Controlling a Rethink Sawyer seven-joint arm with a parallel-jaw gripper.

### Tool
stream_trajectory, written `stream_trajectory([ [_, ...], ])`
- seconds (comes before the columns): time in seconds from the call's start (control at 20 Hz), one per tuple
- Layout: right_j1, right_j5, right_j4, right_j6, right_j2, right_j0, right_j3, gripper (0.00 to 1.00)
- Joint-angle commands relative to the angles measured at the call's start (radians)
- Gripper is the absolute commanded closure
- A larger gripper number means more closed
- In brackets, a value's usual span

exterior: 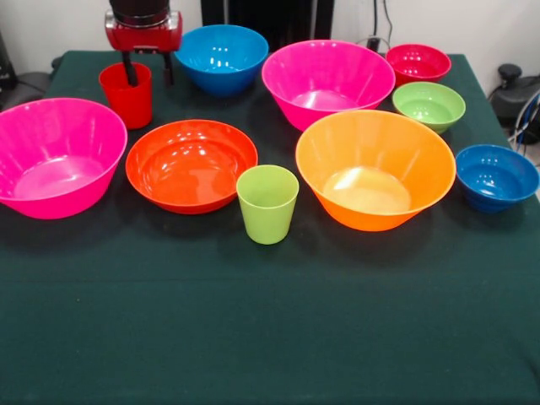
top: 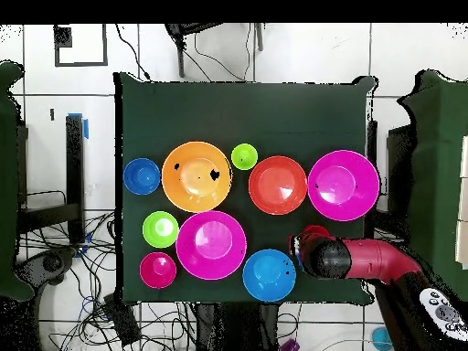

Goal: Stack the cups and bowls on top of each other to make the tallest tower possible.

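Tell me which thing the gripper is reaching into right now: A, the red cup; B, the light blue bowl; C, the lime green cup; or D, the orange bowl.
A: in the front view one finger of the gripper dips inside the red cup while the other hangs outside its rim, away from the other cup and the bowls.

Arm hides most of the red cup (top: 313, 232) overhead.
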Motion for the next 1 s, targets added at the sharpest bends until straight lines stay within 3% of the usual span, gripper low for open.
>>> stream_trajectory([
  [0.05,-0.015,0.046,-0.064,-0.126,0.073,0.034,0.004,0.00],
  [0.4,-0.007,0.029,-0.068,-0.115,0.074,0.036,0.011,0.00],
  [1.0,0.108,0.003,-0.102,-0.108,0.070,0.018,-0.051,0.00],
])
